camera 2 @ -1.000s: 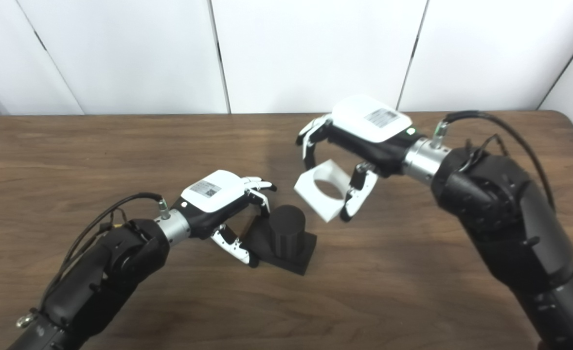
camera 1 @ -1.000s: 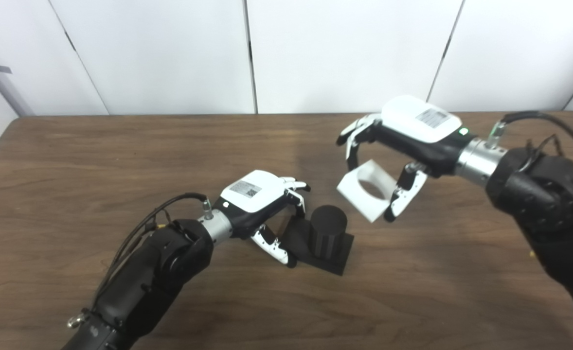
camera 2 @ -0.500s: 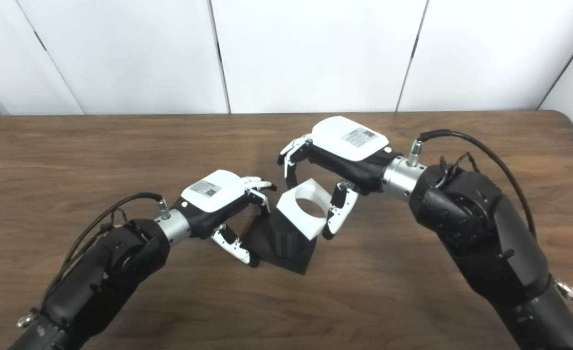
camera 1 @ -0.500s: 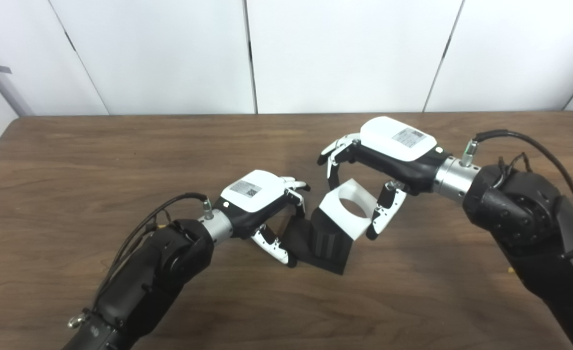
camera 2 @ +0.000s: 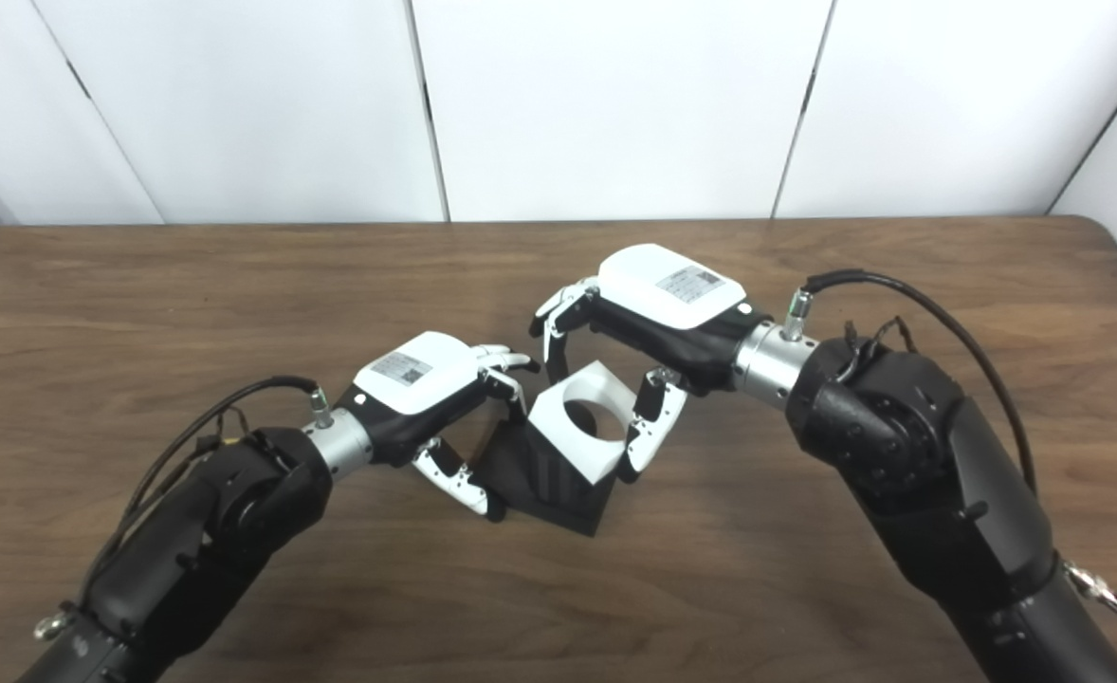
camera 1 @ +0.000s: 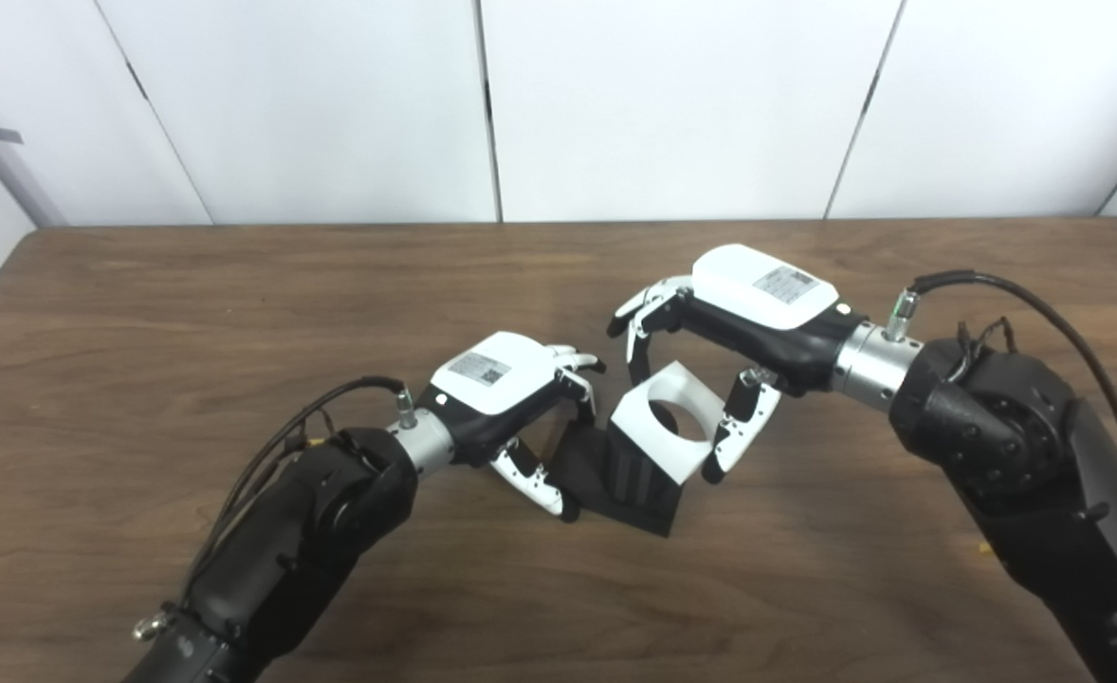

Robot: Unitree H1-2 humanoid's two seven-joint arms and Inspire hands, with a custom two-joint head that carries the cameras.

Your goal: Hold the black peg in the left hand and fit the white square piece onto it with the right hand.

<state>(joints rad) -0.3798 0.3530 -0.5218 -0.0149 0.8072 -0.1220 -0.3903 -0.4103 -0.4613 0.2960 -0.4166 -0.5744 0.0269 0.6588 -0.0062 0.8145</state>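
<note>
- Firstly, the left hand lies low on the brown table, its fingers and thumb curled around the near-left corner of the black peg, pinching the square base.
- Just beyond its fingertips stands the ribbed black column of the peg; only the lower part shows, because the white square piece covers the top.
- The white square piece sits tilted over the peg, and its round hole faces up and is dark inside. Whether it is fully seated I cannot tell.
- The right hand comes from the right side and arches over the piece, with fingers on its far edge and thumb on its right edge, clamping it.
- Behind both hands are white wall panels.
</note>
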